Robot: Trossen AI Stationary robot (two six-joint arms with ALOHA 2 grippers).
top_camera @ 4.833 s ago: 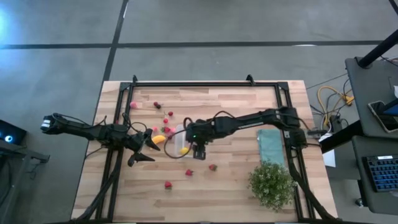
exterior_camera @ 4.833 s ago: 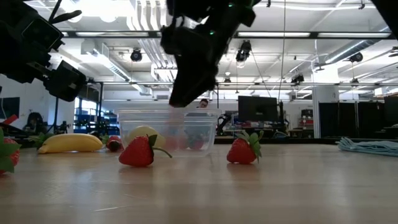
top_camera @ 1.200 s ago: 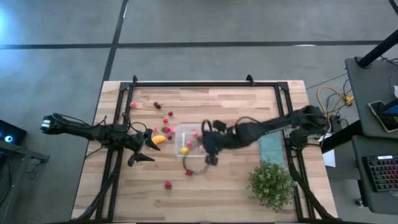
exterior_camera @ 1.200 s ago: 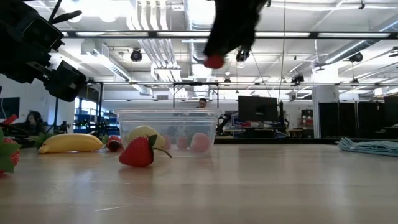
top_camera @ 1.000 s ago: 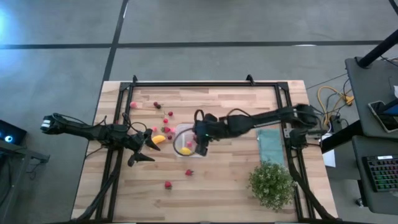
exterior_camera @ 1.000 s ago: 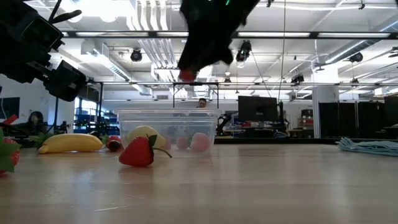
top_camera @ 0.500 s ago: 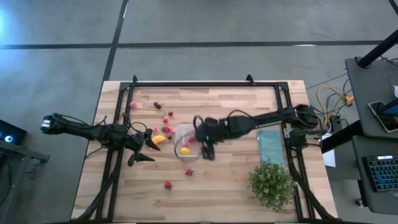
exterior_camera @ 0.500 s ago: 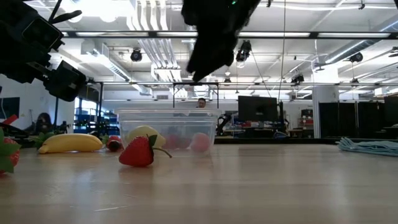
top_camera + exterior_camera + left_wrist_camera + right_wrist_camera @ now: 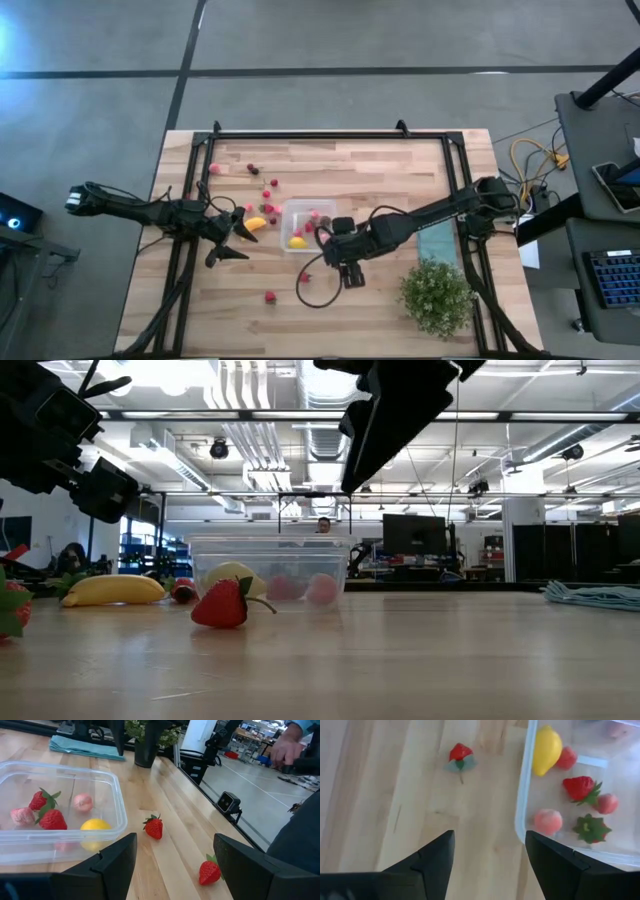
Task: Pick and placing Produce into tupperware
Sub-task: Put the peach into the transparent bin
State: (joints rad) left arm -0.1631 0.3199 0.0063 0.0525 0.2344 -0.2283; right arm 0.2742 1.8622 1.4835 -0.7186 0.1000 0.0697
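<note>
Several pieces of produce already sit in the tupperware (image 9: 580,795): we count a lemon (image 9: 546,750), two strawberries and about four pink round fruits in the right wrist view, so we judge the task partly done. The tupperware sits mid-table on the wooden table (image 9: 380,170).

Left outside: a strawberry (image 9: 459,755) just off the tupperware's near side, another strawberry (image 9: 269,296) farther out toward the table's front edge, a banana (image 9: 256,223) just beside the tupperware on its left-arm side, and a scatter of small red and pink berries (image 9: 268,192) beyond that, toward the far left corner.

The right gripper (image 9: 490,857) hangs above bare wood just outside the tupperware's wall, jaws spread and empty, with the nearest loose strawberry ahead of it; we guess that one is the next pick. The left gripper (image 9: 175,865) waits beside the banana, facing the tupperware, fingers wide apart with nothing between them.

Hard to make out: from above, the right arm covers part of the tupperware's side, so its contents can't be counted there. In the low view the clear wall blurs the fruit inside, and the far berries are too small to identify by kind. A person's hand shows past the table in the left wrist view, cut off at the frame edge.
</note>
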